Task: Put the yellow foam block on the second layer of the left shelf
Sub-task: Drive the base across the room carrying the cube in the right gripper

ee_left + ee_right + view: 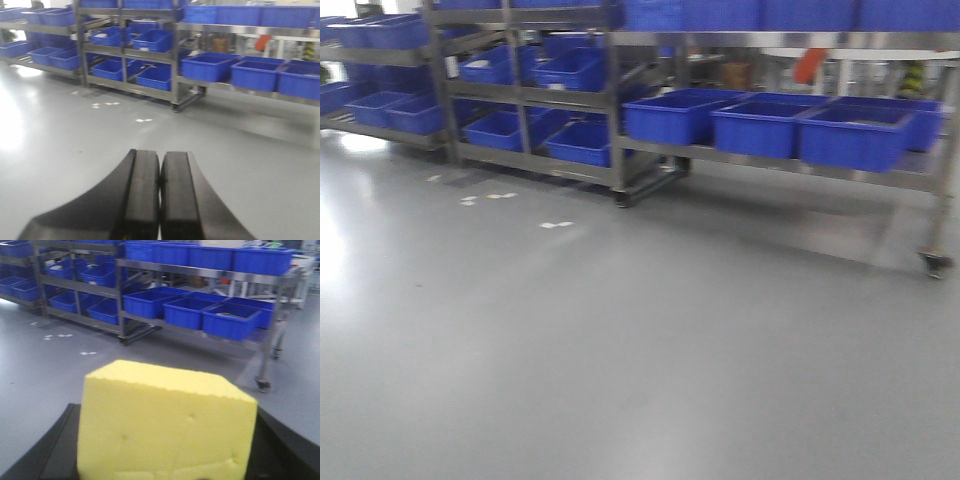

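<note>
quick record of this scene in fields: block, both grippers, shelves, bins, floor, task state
yellow foam block: held in the right gripper, filling the lower part of the right wrist view
right gripper: jaws shut on the block, a dark finger at each side
left gripper: jaws shut together, nothing between them
shelves: metal racks on castors, ahead across the floor
blue bins: on several shelf layers
floor: grey, glossy, with small white marks near the racks
task state: block not yet on a shelf
</note>
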Robot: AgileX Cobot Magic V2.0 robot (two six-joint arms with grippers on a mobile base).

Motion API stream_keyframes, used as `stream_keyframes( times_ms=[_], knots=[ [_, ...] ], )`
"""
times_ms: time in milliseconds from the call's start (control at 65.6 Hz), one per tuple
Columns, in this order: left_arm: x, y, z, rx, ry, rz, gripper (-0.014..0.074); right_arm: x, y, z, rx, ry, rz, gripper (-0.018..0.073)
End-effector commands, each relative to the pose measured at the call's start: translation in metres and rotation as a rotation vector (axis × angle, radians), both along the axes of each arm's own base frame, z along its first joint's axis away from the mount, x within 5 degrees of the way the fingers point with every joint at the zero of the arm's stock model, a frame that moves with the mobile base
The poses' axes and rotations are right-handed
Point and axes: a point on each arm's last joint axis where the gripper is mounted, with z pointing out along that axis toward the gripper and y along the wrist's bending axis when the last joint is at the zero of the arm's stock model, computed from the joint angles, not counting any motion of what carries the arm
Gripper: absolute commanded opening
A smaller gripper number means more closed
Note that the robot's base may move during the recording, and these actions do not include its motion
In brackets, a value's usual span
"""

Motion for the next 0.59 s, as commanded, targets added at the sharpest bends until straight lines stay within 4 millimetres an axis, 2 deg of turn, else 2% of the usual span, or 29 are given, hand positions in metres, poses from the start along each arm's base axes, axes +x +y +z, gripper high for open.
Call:
stream_keyframes(
  times_ms=[0, 579],
  knots=[
    [0.0007, -0.0013, -0.0013, -0.008, -0.056, -0.017, 0.0136, -0.0061, -0.0003, 0.0158, -0.007, -0.122, -0.004, 0.0321],
    [0.0007, -0.0013, -0.0013, -0.008, -0.056, -0.017, 0.0136, -0.0061, -0.0003, 0.0158, -0.007, -0.122, -0.004, 0.0321]
  ],
)
